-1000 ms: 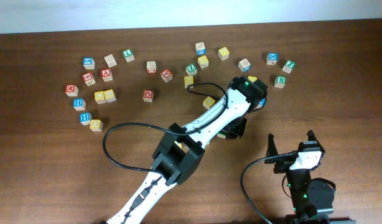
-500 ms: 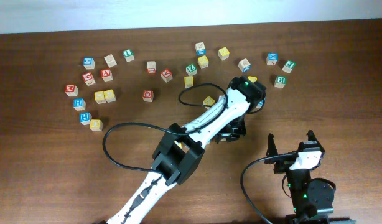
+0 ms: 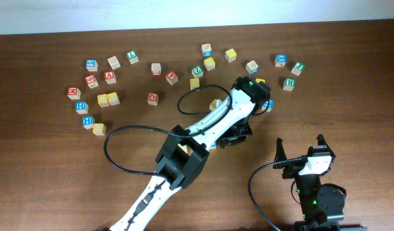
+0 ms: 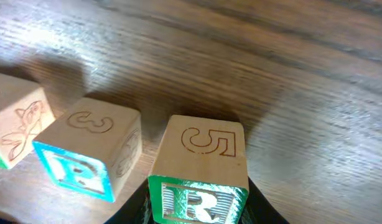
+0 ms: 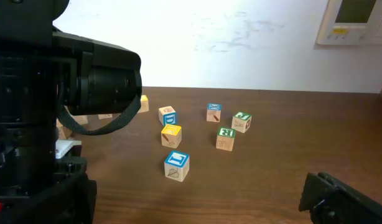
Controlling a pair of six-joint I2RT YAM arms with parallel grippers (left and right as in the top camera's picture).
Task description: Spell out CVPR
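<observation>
Now changed: against the picture half a second earlier, the left arm's wrist (image 3: 251, 90) is seen a little farther left, and its black cable (image 3: 198, 90) loop is swung left with it; the right gripper (image 3: 299, 149) is unmoved.
Left gripper (image 4: 198, 208): pressed onto the R block (image 4: 200, 168), with one dark finger (image 4: 136, 210) seen at each lower side of it.
R block: stood upright on the table (image 3: 56, 179), green R toward the wrist camera, an engraved 5 on one side.
Row: the P block (image 4: 91, 152), blue-lettered with a 3 on one side, is set just left of the R block in the left wrist view; whether the two touch cannot be told. A third block (image 4: 17, 134) is set just beyond it at the frame edge, its letter cut off.
Overhead: this row is hidden under the left arm.
Right gripper: fingers spread, nothing between them, well apart from the row.
Edges: the table's far edge runs along the top of the overhead view, and the scattered blocks (image 3: 109, 77) are strung in an arc just inside it.
Open room: bare wood is shown left of the arm and between the two grippers.
</observation>
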